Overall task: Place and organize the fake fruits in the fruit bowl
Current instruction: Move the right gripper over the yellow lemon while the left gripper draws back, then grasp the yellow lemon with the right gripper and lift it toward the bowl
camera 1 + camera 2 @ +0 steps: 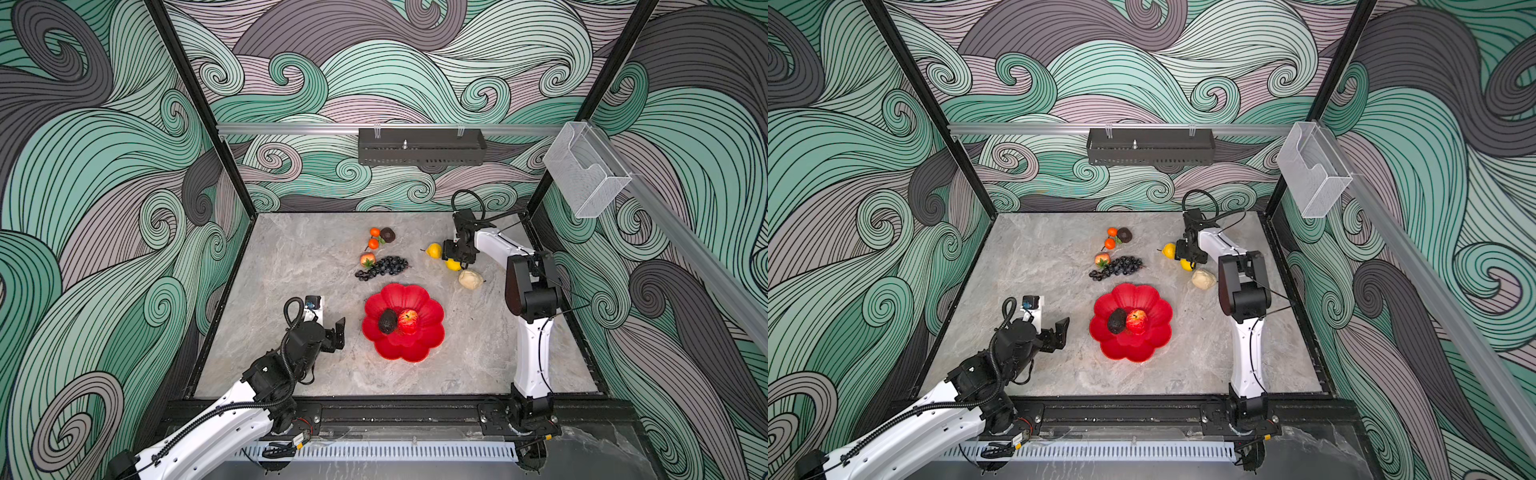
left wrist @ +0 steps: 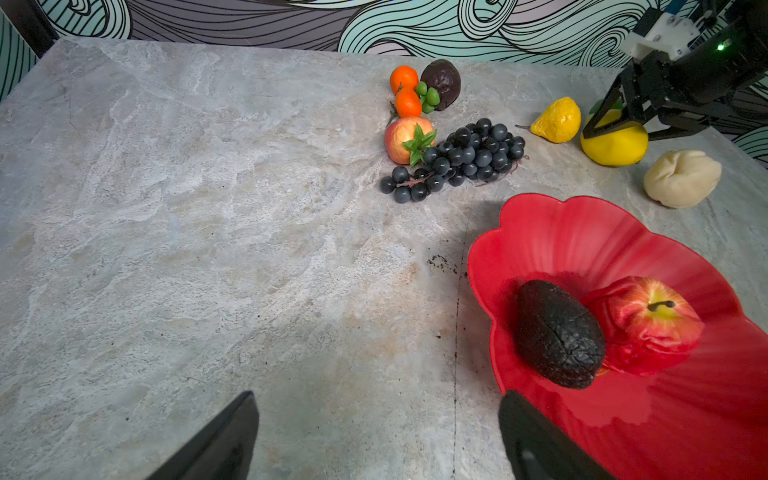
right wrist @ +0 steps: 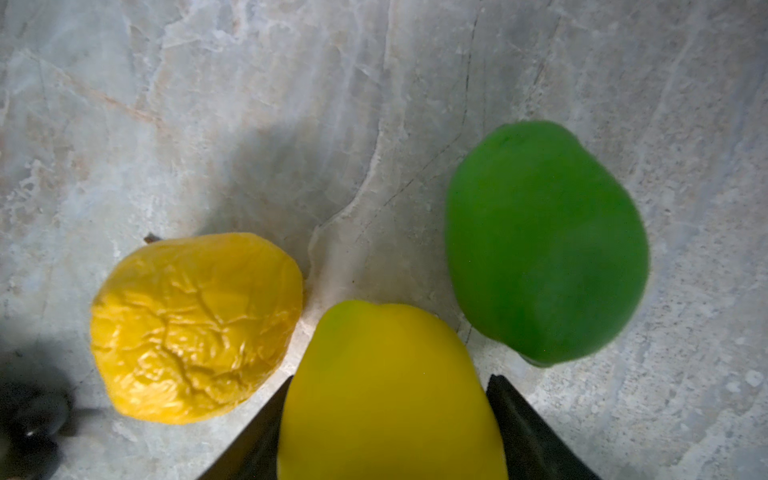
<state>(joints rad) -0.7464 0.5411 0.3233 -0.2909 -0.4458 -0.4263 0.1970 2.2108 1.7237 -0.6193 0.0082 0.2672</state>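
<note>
Yellow lemon [image 3: 390, 386] lies lengthwise between right jaws.

Left arm [image 1: 224, 419] is reached in from the near left corner with the elbow bent and the wrist kept low over the counter [image 1: 291, 270]. Left gripper [image 2: 378, 400] is tilted down and aimed toward the far side, fingers [image 2: 232, 436] spread wide. Right arm [image 1: 530, 361] is raised upright from its base, forearm folded forward and down to the far right. Right gripper [image 3: 390, 377] is pointed downward, fingers [image 3: 528, 419] partly apart and set either side of the yellow lemon [image 3: 386, 395]; contact cannot be made out.
</note>
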